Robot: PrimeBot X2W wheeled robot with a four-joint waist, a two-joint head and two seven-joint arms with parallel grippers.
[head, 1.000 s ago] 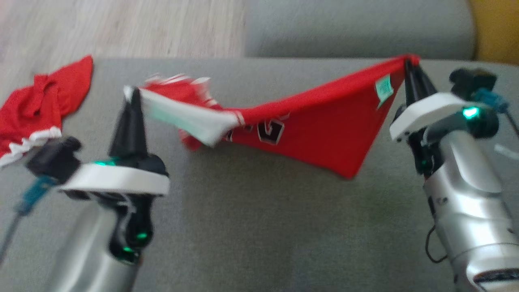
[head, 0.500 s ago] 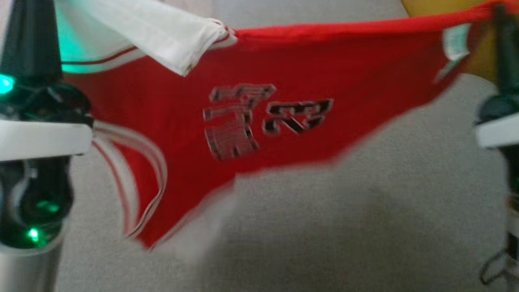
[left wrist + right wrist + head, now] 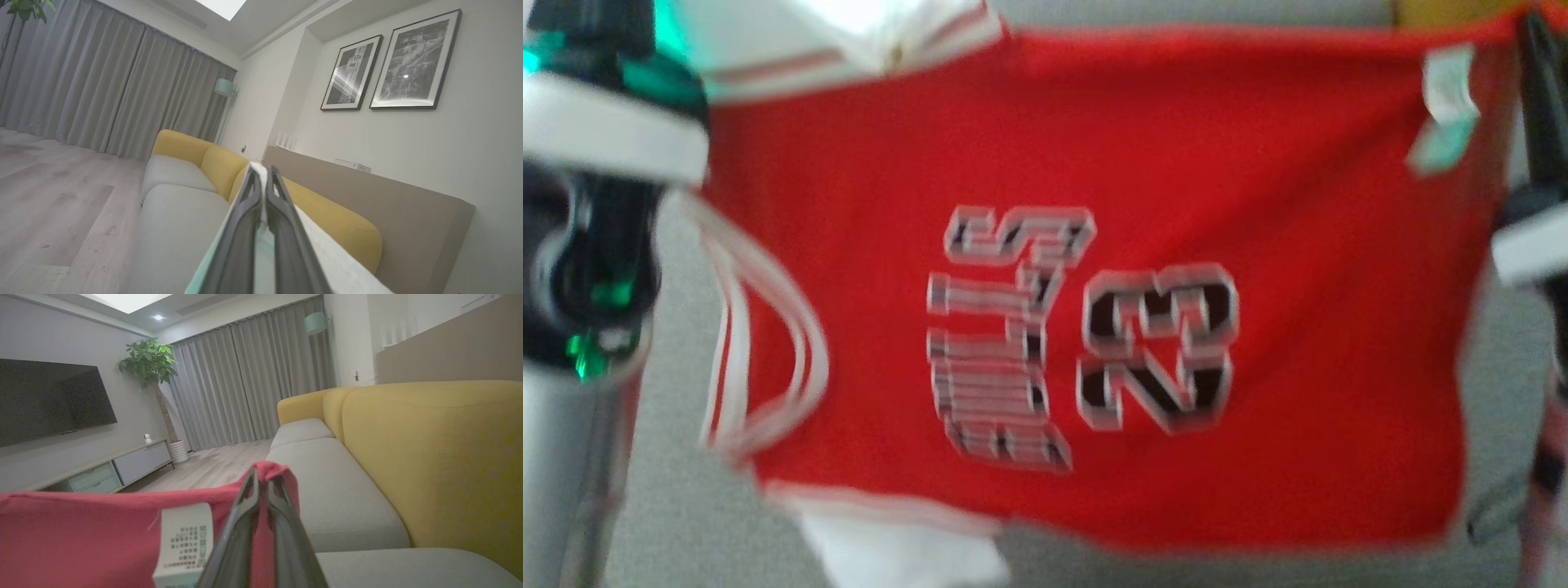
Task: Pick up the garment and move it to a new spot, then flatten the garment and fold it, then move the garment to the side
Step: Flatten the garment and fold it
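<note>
The garment [image 3: 1094, 163] is a red jersey with a black-and-white number print [image 3: 1078, 343] and white trim. It hangs spread out between my two grippers, above the grey sofa seat [image 3: 670, 523]. My left gripper [image 3: 262, 173] is shut on the garment's white edge [image 3: 261, 216] at its upper left corner. The right gripper [image 3: 261, 477] is shut on the garment's red corner [image 3: 282, 473], beside a white care label [image 3: 186, 539]. In the head view the right gripper's dark fingers [image 3: 1539, 106] rise along the right edge, next to that label [image 3: 1445, 106].
The sofa's yellow backrest [image 3: 429, 457] runs along the far side, with more grey seat cushions [image 3: 339, 490] beyond. A wooden floor [image 3: 61, 196], grey curtains [image 3: 102, 90], a TV [image 3: 49, 400], a plant [image 3: 149, 359] and a low cabinet [image 3: 122, 465] lie farther off.
Both grippers have lifted the garment off the seat. It went from a sagging strip to a sheet hanging spread before the head camera. The head view has shifted too.
</note>
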